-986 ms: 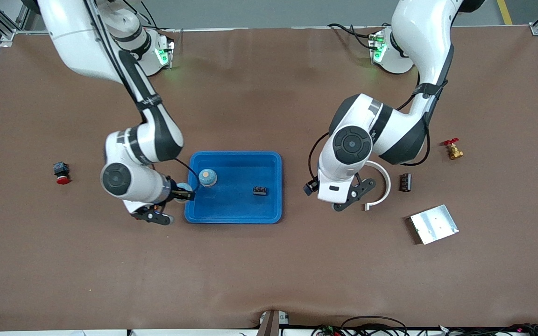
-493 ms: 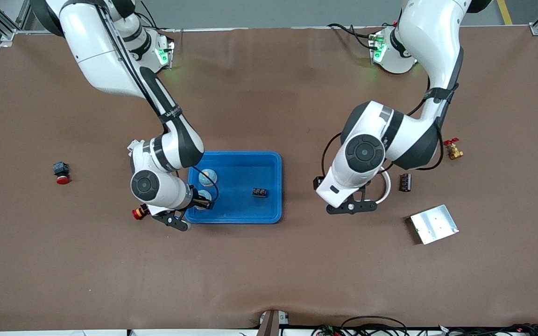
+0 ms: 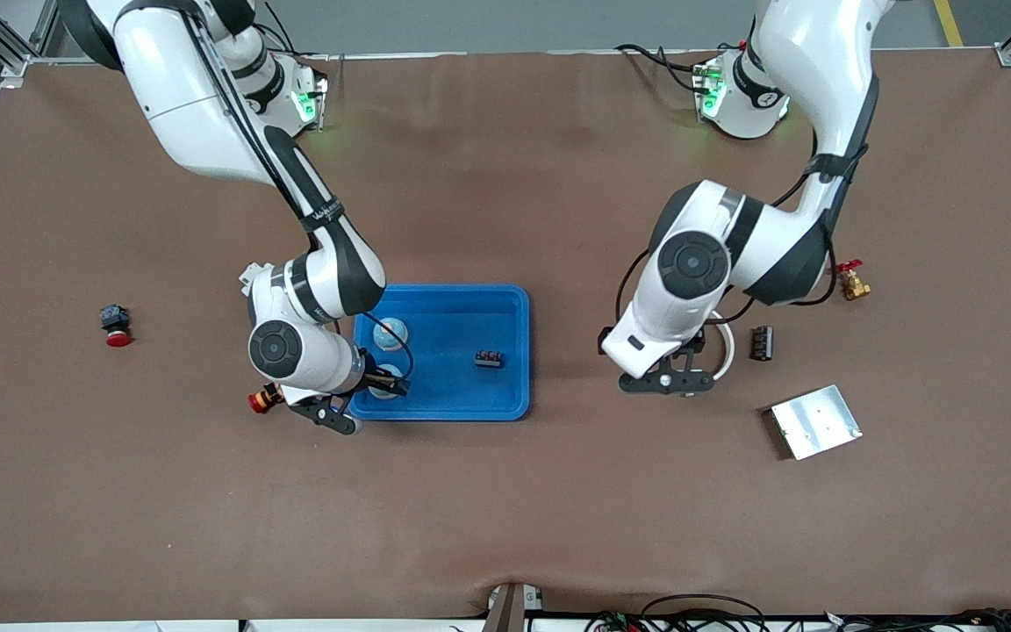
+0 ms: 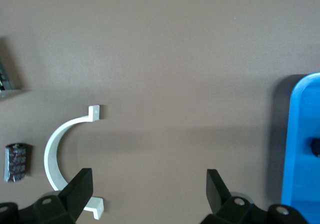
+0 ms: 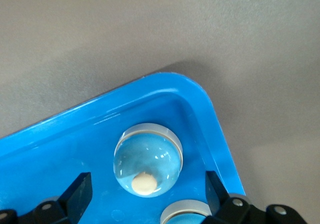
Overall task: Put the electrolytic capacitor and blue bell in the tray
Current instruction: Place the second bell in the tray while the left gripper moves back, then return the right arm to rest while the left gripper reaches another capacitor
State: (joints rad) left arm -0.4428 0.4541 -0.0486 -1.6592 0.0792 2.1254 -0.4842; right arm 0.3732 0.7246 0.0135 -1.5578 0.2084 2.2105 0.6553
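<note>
One blue tray (image 3: 444, 408) lies on the table and serves as the reference point. Two blue bells lie in it at the end toward the right arm: the first blue bell (image 3: 390, 333) sits farther from the front camera, the second blue bell (image 3: 389, 377) nearer, close to the rim. One small black component (image 3: 489, 358) also lies in the tray, toward the left arm's end; whether it is the capacitor cannot be told. The right gripper (image 3: 383, 383) hangs over the tray's corner above the second bell, fingers spread wide, gripping nothing. The left gripper (image 3: 666, 383) moves over bare table off the tray's other end, fingers likewise spread and empty. Outside the tray: one white curved bracket (image 4: 59, 156), partly under the left arm, one black block (image 3: 762, 342), one silver plate (image 3: 814, 421), one brass valve (image 3: 851, 281), and two red buttons (image 3: 116, 326) (image 3: 261, 400).
</note>
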